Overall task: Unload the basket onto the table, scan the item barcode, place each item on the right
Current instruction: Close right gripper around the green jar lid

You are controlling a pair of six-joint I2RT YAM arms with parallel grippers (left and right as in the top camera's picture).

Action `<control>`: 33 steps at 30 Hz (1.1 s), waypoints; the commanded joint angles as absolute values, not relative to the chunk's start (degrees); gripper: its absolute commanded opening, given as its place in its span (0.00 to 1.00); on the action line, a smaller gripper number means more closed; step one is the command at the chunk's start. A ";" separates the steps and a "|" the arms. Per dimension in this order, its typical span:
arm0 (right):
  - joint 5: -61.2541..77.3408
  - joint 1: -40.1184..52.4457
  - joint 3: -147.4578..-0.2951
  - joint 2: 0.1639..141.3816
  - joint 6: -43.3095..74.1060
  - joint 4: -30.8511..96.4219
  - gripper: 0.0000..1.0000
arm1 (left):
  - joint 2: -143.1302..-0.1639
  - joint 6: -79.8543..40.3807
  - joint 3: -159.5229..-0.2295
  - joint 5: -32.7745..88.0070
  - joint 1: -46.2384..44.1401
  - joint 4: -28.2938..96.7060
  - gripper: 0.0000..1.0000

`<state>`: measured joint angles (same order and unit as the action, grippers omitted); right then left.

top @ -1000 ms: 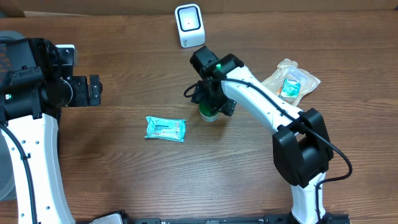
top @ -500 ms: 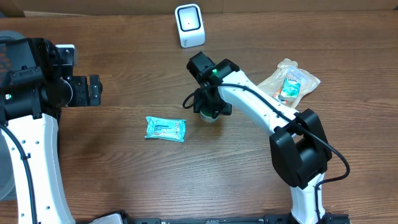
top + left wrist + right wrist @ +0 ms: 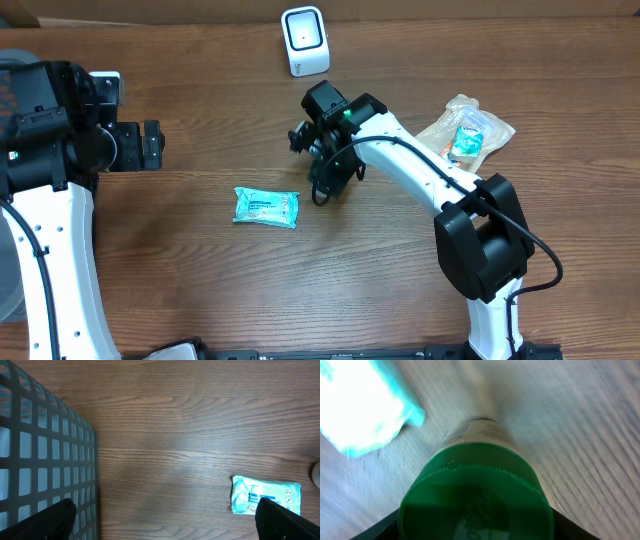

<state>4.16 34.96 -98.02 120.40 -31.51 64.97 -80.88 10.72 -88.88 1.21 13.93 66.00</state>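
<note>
A bottle with a green ribbed cap point(image 3: 475, 495) fills the right wrist view, cap toward the camera, its pale body pointing down at the wooden table. My right gripper point(image 3: 475, 527) is opening around the bottle, with black fingers point(image 3: 375, 532) at both sides of the cap. In the overhead view the right gripper point(image 3: 325, 178) hides the bottle, in front of the white scanner point(image 3: 304, 40) at the back edge. My left gripper point(image 3: 150, 145) hangs open and empty at the far left; the left wrist view shows this gripper point(image 3: 167, 525) wide over bare wood.
A teal wipes packet point(image 3: 266, 207) lies flat left of the right gripper, and the packet point(image 3: 265, 497) also shows in the left wrist view. A clear bag of items point(image 3: 468, 132) sits at the right. A grey mesh basket point(image 3: 40, 460) stands beside the left gripper.
The right gripper has twisted around over the bottle and is opening. The green cap no longer shows from overhead. The left arm has not moved.
</note>
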 commanded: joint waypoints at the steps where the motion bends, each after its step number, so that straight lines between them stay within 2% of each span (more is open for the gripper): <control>1: 4.95 35.05 -97.89 120.03 -47.51 67.94 0.77 | -80.25 11.60 -89.89 1.06 14.24 65.80 1.00; 7: 4.32 35.20 -101.08 120.01 -45.80 72.77 1.00 | -80.25 11.60 -89.89 1.06 14.24 65.80 1.00; 9: 5.89 35.42 -104.77 120.01 -36.07 74.35 1.00 | -80.25 11.60 -89.89 1.04 14.24 65.80 1.00; 13: 8.25 35.40 -110.74 120.01 -3.97 76.27 1.00 | -80.25 11.60 -89.89 1.06 14.24 65.80 1.00; 17: 8.67 35.09 -111.22 120.03 5.02 76.36 1.00 | -80.25 11.60 -89.89 1.04 14.24 65.80 1.00; 18: 8.64 34.96 -110.52 120.03 11.49 75.68 1.00 | -80.25 11.60 -89.89 1.06 14.22 65.80 1.00; 21: 8.47 34.98 -108.95 120.03 20.53 73.49 1.00 | -80.25 11.60 -89.89 1.06 14.22 65.80 1.00; 25: 6.70 35.31 -104.47 120.03 26.22 69.04 1.00 | -80.25 11.60 -89.89 1.06 14.24 65.80 1.00; 31: 6.07 35.29 -99.57 120.03 26.61 67.55 0.99 | -80.25 11.60 -89.89 1.06 14.24 65.80 0.99; 33: 6.02 35.29 -99.24 120.03 26.61 67.55 0.96 | -80.25 11.60 -89.89 1.06 14.24 65.80 1.00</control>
<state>6.98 35.03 -99.85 120.51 25.02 67.99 -80.88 10.72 -88.88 1.21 13.93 66.00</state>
